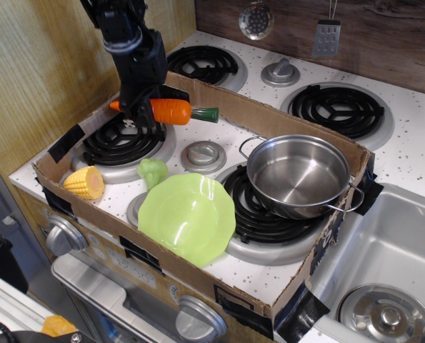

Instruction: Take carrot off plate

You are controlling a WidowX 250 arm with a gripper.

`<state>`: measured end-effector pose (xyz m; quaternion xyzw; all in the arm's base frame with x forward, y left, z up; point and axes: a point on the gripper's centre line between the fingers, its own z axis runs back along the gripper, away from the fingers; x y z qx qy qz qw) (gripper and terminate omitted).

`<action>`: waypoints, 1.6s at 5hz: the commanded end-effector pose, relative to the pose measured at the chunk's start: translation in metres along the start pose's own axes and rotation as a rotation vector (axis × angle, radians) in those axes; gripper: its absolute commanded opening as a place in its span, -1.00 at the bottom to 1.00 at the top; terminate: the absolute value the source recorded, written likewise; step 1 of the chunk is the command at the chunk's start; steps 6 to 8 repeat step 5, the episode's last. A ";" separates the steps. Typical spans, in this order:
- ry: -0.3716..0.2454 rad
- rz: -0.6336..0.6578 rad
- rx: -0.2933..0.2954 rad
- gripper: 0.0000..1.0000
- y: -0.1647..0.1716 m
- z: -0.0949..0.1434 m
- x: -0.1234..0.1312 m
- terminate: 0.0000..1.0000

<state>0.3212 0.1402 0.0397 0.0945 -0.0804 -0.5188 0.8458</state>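
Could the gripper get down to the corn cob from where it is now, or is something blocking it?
Probably not yet: the gripper is shut on the carrot, held above the front-left burner. Otherwise the way looks free: the corn cob lies uncovered by the cardboard wall, nothing on top.
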 end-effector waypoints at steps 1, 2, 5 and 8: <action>0.078 0.114 0.148 -1.00 0.002 -0.003 -0.006 -1.00; 0.077 0.053 0.184 -1.00 0.005 -0.008 -0.007 -1.00; 0.021 -0.073 0.107 1.00 0.021 0.005 -0.003 1.00; 0.021 -0.073 0.107 1.00 0.021 0.005 -0.003 1.00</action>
